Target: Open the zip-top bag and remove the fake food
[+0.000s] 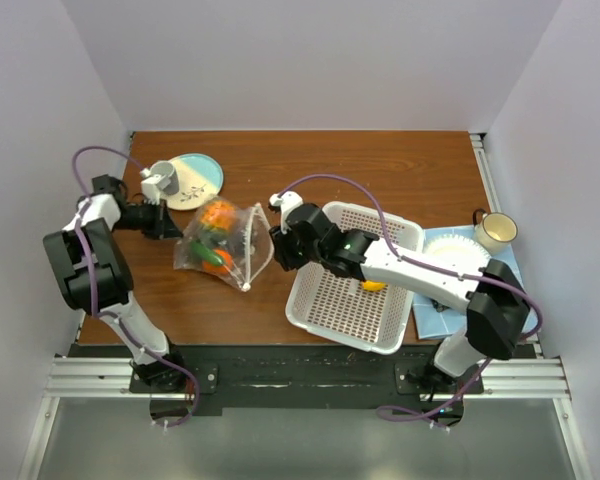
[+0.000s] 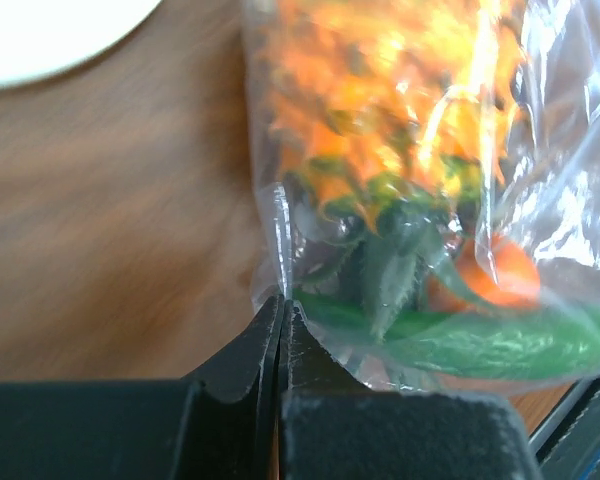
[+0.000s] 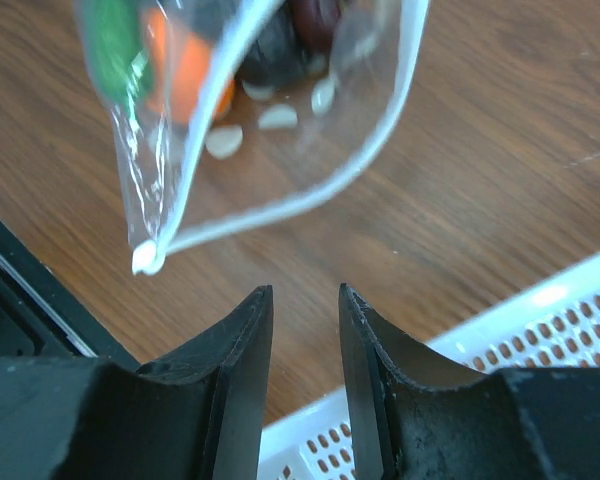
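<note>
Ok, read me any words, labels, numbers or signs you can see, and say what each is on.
None can be read.
The plate has small dark marks, too small to tell if they are writing.
The zip-top bag carries only white dots, no lettering.

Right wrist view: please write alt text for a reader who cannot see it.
The open gripper faces the bag, whose white-rimmed mouth gapes, with fake food inside. A wooden table lies beneath, and a white basket is at lower right.
</note>
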Motion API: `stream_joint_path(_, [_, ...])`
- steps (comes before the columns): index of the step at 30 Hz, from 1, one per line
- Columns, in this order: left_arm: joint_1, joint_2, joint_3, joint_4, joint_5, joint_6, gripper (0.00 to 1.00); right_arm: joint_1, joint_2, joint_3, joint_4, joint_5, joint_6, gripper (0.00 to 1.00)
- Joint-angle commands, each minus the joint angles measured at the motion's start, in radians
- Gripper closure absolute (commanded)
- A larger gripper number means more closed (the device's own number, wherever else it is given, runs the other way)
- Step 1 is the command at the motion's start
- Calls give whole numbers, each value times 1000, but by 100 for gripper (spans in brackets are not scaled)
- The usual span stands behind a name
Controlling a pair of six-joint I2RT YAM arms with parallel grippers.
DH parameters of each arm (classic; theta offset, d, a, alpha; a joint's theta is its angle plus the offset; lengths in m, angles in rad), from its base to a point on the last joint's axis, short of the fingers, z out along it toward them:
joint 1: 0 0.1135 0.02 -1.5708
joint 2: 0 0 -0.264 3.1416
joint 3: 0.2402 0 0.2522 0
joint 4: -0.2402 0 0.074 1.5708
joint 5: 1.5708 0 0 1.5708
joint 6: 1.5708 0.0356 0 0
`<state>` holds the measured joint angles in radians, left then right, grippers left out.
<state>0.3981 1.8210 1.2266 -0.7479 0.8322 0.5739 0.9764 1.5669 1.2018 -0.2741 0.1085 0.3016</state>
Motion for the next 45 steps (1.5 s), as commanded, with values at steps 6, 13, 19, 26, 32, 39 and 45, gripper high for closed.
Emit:
stream_joint_path(6, [30,-88,2,-122,-77,185,100,22,226,157,88,-46,-65,64])
stream_joint_path(13, [30,-86,37,-154,-113,202,100,21,282,226,185,48,-125,62])
stream_joint_path(19, [30,-83,59,-156,-130,202,100,21,292,203,269,94,-171,61])
stream_joint_path(26, [22,-62,90,-133,-110,152,100,19,406,220,378,8,-193,55])
stream_joint_path(32, [-92,-68,53,-38,-107,48,100,21,450,205,495,-176,-104,24])
stream_joint_path(39, [-260,-88,36,-57,-30,-22,100,22,470,205,578,-245,-42,2])
stream_joint_path(45, [-258,-111,25,-93,-51,15,100,21,496,188,592,-187,-41,1])
